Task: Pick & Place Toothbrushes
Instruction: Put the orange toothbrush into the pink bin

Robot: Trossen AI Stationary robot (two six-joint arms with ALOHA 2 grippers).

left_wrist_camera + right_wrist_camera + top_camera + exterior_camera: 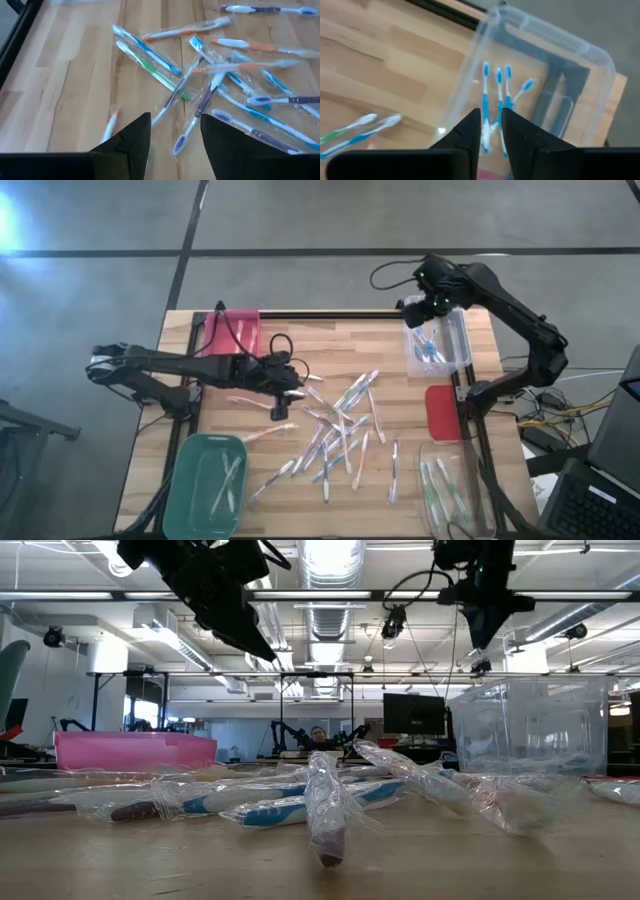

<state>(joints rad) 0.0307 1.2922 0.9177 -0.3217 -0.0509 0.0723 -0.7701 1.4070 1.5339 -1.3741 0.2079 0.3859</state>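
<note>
Many wrapped toothbrushes point(340, 430) lie scattered on the middle of the wooden table, also seen in the left wrist view point(210, 75) and the low view point(320, 795). My left gripper point(285, 402) point(175, 135) hovers open above the left part of this scatter, touching nothing. My right gripper point(418, 315) point(490, 125) is high above the clear bin point(458, 330) point(590, 55) at the far right. Its fingers stand close together with a narrow gap and nothing between them. Several blue toothbrushes point(497, 85) lie on that bin's floor.
A pink bin point(238, 330) stands at the far left. At the near left is a green bin point(190, 480) with a few toothbrushes. A second clear bin point(470, 510) with green toothbrushes is at the near right, and a red lid point(441, 412) lies at the right edge.
</note>
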